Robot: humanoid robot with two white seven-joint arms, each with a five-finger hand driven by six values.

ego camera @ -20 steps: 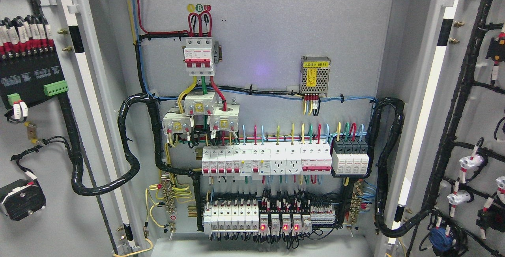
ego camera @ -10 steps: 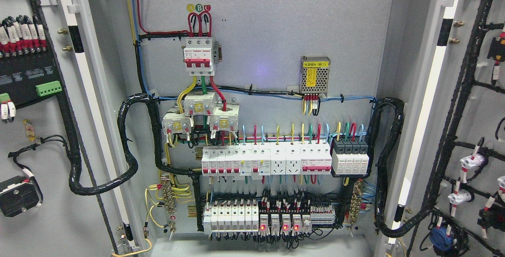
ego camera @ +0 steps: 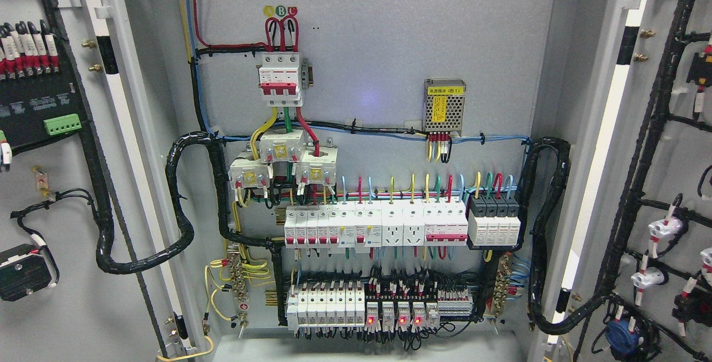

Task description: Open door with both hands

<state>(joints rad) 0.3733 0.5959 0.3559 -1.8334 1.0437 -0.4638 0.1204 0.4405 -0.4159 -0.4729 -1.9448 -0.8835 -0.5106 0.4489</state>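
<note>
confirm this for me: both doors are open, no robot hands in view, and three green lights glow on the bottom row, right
Not quite: the three lights on the bottom row glow red, not green, as the head view shows. The rest holds: the left door and right door are open, and no hands are in view.

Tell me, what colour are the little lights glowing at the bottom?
Red, seen in the head view: the little lights.

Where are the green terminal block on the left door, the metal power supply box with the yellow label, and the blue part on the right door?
green terminal block (ego camera: pixel 62 124), head view, middle of its front.
power supply box (ego camera: pixel 444 105), head view, perforated cover.
blue part (ego camera: pixel 621 335), head view, its round body.
</note>
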